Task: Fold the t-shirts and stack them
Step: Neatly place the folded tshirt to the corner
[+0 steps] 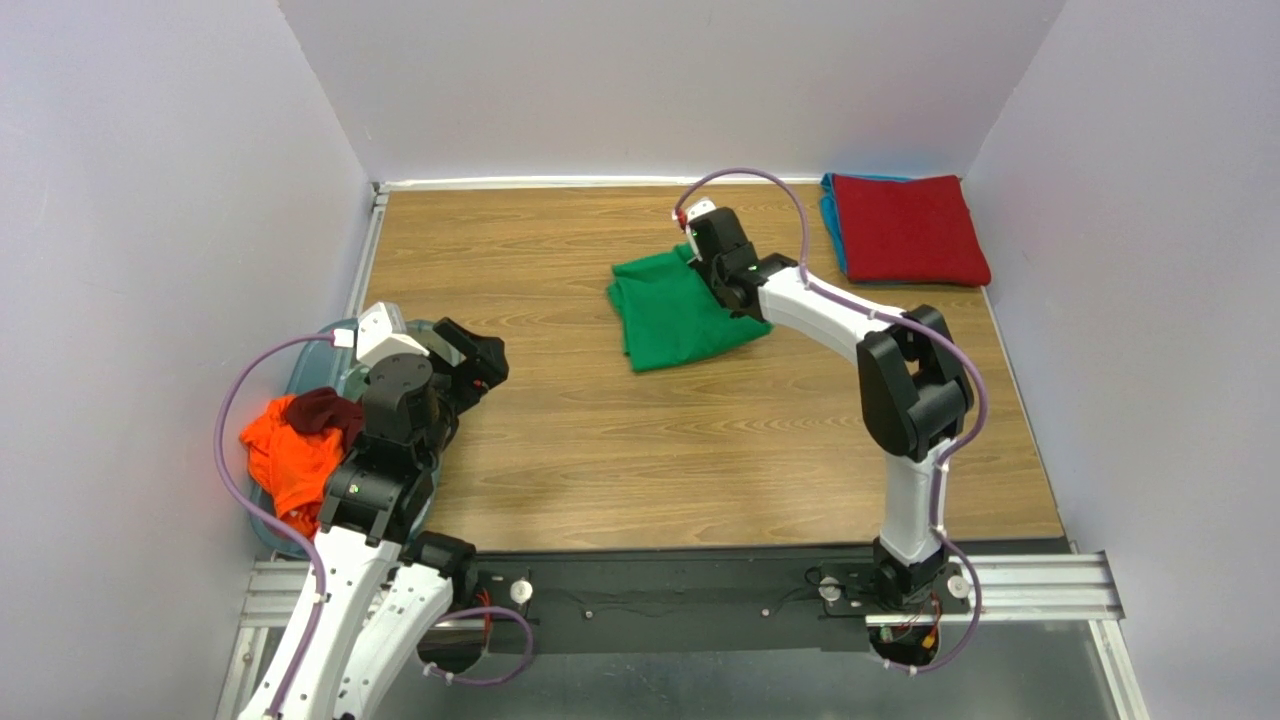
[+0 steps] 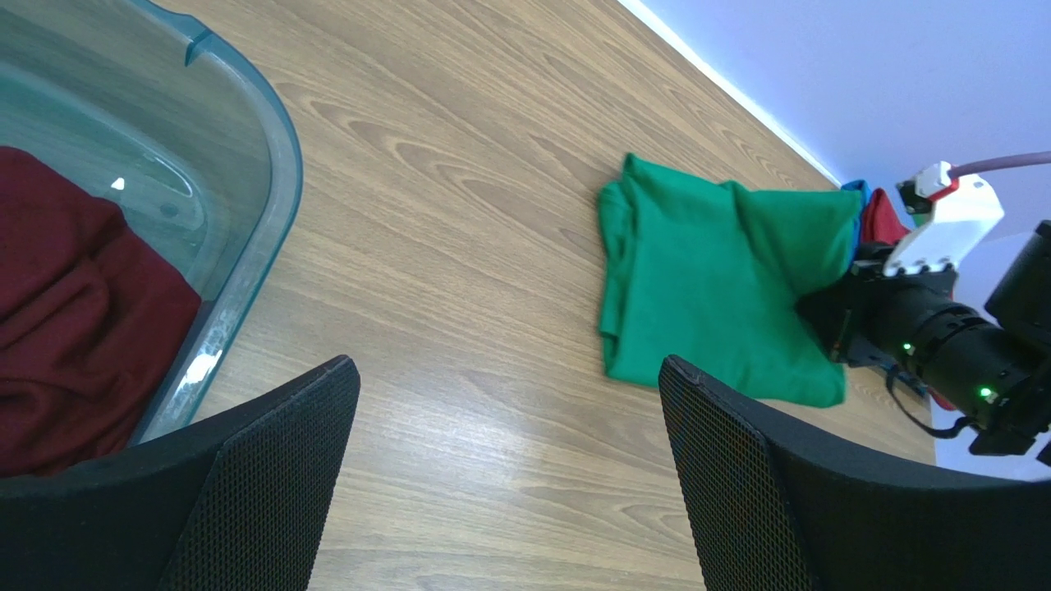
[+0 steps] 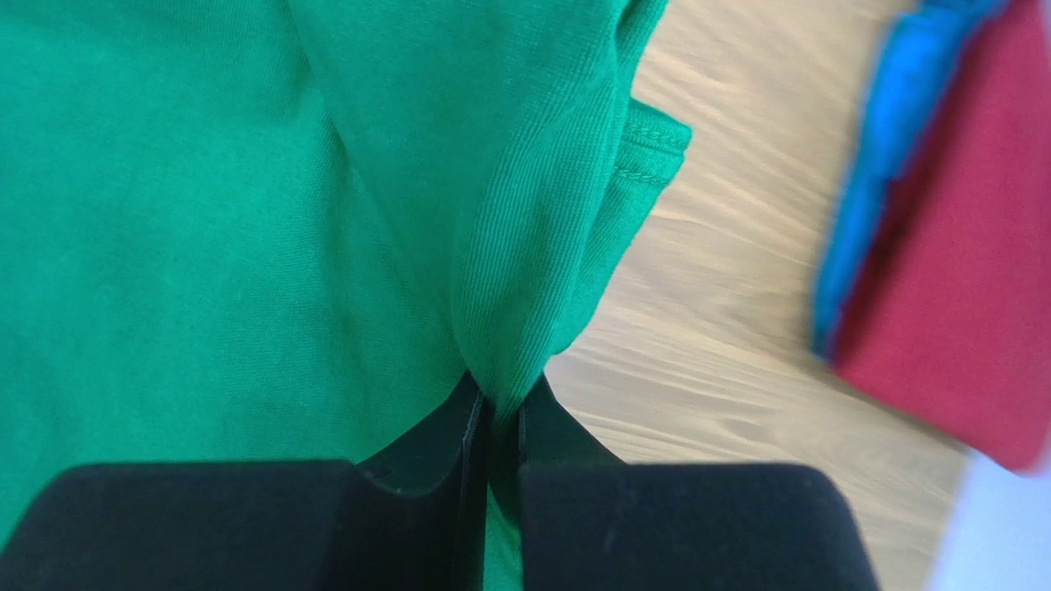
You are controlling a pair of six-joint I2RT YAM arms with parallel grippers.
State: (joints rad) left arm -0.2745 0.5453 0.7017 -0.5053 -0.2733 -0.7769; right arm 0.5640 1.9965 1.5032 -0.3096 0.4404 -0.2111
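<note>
The wood-grain counter (image 1: 676,465) spreads flat under both arms. The right arm stretches from its base with a bent elbow, its wrist low over the middle of the counter. The left arm is folded up close to its base.

The green t-shirt (image 1: 676,312), soft knit cloth folded into a rough rectangle, lies mostly to the left of the right pincer (image 3: 494,413). That pincer is clenched on a pinched ridge of its right edge. The right wrist view shows this grip up close, along with the ribbed weave and a stitched hem.

Well off to the right pincer's right, the red t-shirt (image 1: 909,225) lies folded square on a teal-blue t-shirt (image 1: 831,225).

The translucent bluish tub (image 2: 265,148), with a rounded rim, sits just left of the left pincer (image 2: 503,369) and holds a crumpled orange t-shirt (image 1: 286,450) and a dark maroon t-shirt (image 2: 74,320).

The left pincer is released, its mesh-textured fingers (image 2: 740,468) spread wide above bare wood and pointing at the green t-shirt, well apart from it.
</note>
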